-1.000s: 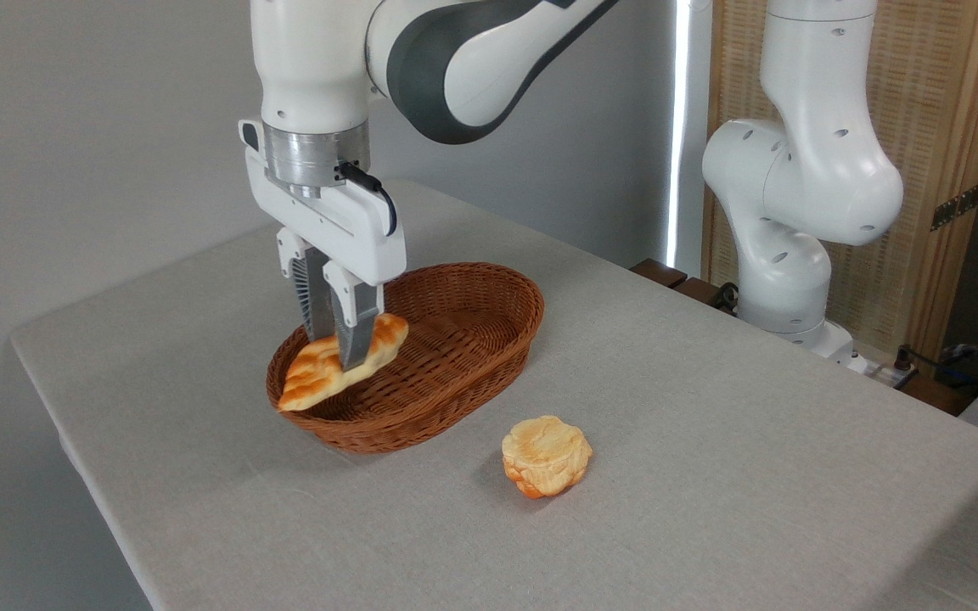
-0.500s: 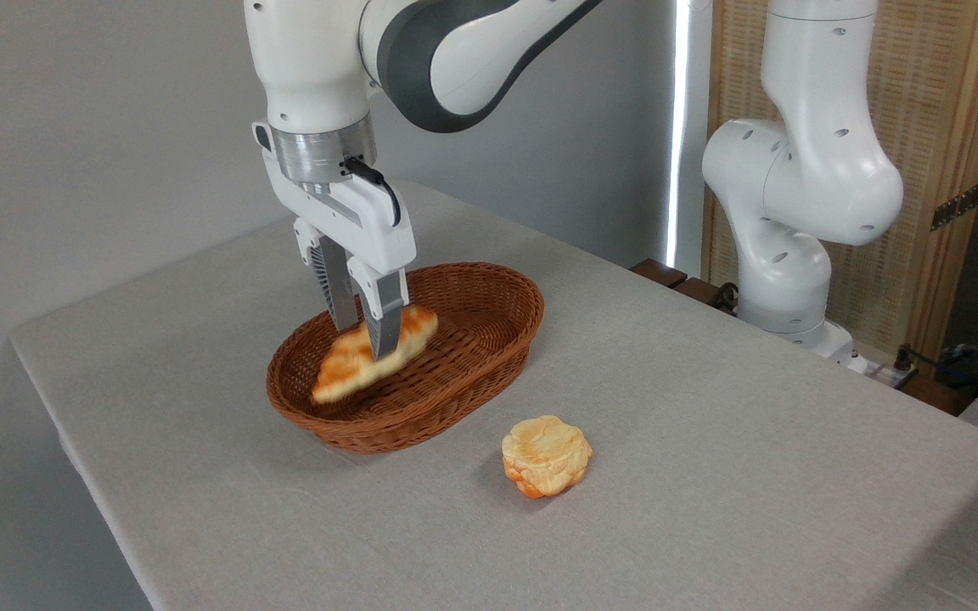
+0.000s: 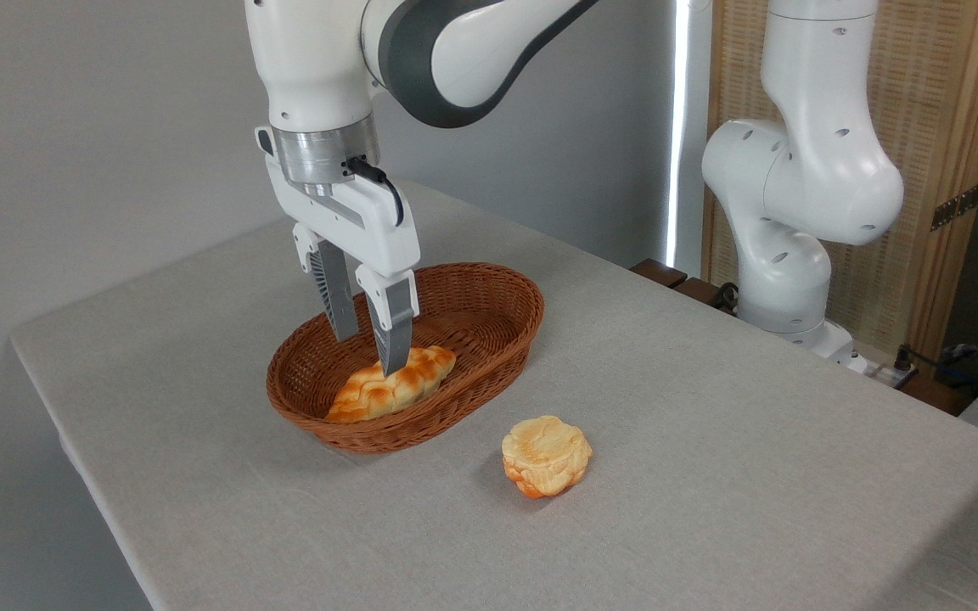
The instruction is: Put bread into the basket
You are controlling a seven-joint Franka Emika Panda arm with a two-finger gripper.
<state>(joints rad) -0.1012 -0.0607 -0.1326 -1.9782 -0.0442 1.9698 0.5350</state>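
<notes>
Table [image 3: 710, 475]: grey cloth top, carries everything.

Arm comes down from the top of frame, wrist vertical over the left half of the basket [image 3: 489, 280]. Basket is a shallow oval of reddish-brown wicker with a rolled rim, sitting left of table centre.

Bread [image 3: 391, 386]: long braided loaf, golden-orange with pale grooves. It lies inside the basket along the near wall, low on the floor, tapered end toward the left rim. Looks placed; task reads as essentially done bar retreat.

Gripper [image 3: 368, 339]: jaws spread, nothing pinched. Front finger tip sits right at the loaf's top edge, touching or just above, can't tell which. Rear finger hangs behind it over the basket floor.

Bun [image 3: 546, 454]: small, round, pale top, on the cloth in front of the basket and apart from it. Not the target.

Handling guess:
- Loaf likely light and soft, foam-like or real crumb, so it compresses under grip.
- Surface matte and grooved, so low slip risk.
- If a re-grasp is needed, pinch across the width at the thick middle, not the tapered end, or it will pivot and droop.
- Light squeeze only; wicker rim close by, so keep the fingers clear of it.
</notes>
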